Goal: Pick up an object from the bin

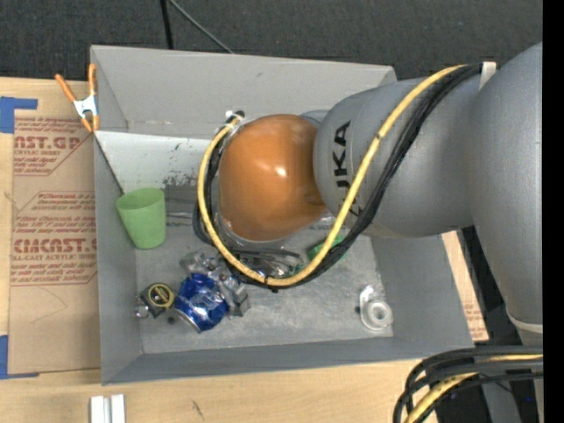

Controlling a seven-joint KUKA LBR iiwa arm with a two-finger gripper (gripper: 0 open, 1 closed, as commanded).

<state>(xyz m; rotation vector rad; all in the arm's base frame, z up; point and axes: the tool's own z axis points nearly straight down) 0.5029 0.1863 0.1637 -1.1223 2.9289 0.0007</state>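
Nearest to us, in the lower left of the frame, a blue crumpled packet (201, 300) lies on the floor of the bin (291, 329), shiny and creased like foil. Touching its left side is a small black and yellow ring (159, 296). Just above the packet we see a little tangle of silvery metal bits that we cannot sort out. Well apart from these, in the lower right, a silver ring (376, 312) lies flat on the speckled grey metal.

Further up on the left, a green cup (144, 218) of smooth plastic stands against the slanted side wall, its mouth upward. A bright green scrap (315, 251) peeps out from under the arm near the middle of the frame; we cannot tell what it is.

The arm (458, 157), thick, rounded and grey, comes in from the right and fills the upper right of the frame. It bends down over the middle of the bin. A glossy orange cover (264, 174), shaped like a dome, caps its end, and a yellow cable (204, 188) loops round that dome and runs back along the arm.

The gripper (238, 267) sits beneath the dome's lower edge, just above and to the right of the blue packet, the thing closest to it. The cover stands in the way, so we cannot tell whether it is open or closed, or whether it has hold of anything.
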